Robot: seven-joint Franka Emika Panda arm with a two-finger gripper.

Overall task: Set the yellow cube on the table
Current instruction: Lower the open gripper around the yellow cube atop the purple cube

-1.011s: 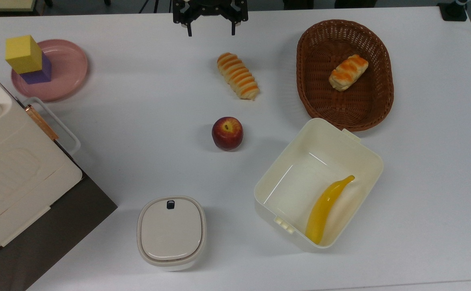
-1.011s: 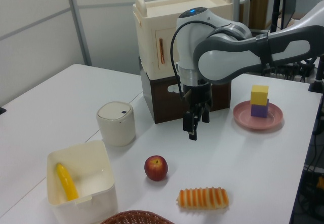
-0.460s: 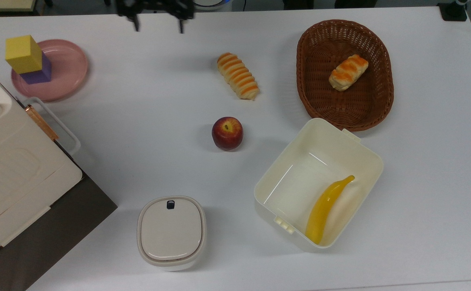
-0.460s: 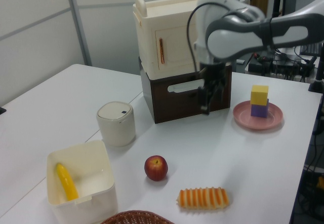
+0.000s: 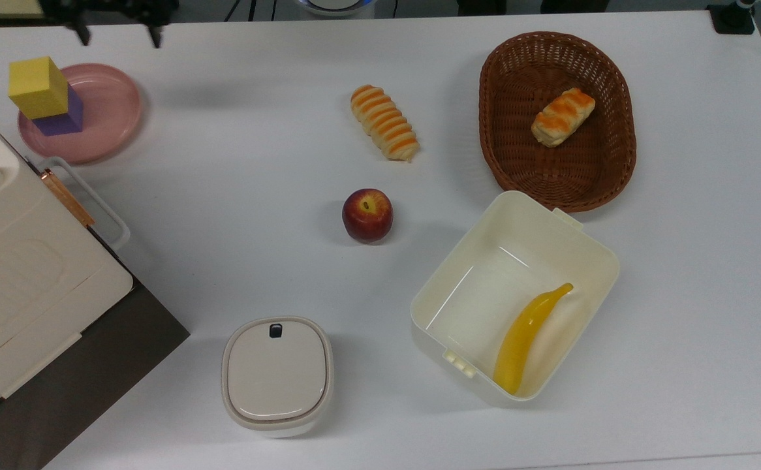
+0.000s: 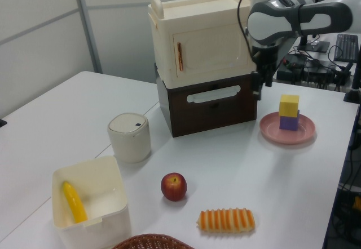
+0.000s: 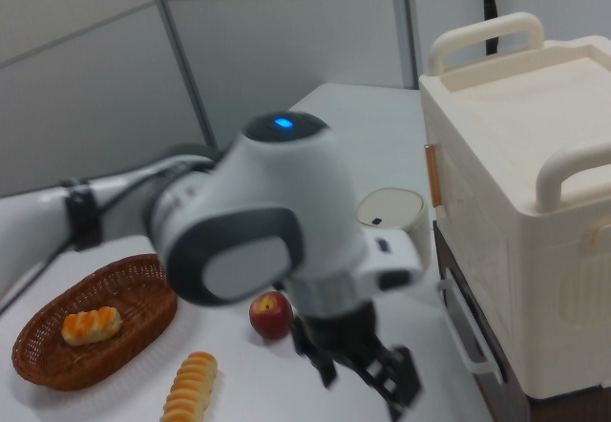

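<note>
The yellow cube [image 5: 38, 87] sits squarely on a purple cube [image 5: 66, 117], the pair standing on a pink plate [image 5: 109, 111] near the counter's [image 5: 237, 170] far corner at the top view's left. A cube has no long axis; in the top view its faces run slightly askew to the counter's edges. The pincer [image 5: 118, 31] hangs above the far edge, just beside the plate, its two fingers spread apart with nothing between them. Bare white counter lies open between the plate and the striped bread [image 5: 384, 122]. A cream cabinet [image 6: 200, 38] on a dark base crowds the plate on one side. Grey wall panels stand behind in the left view.
</note>
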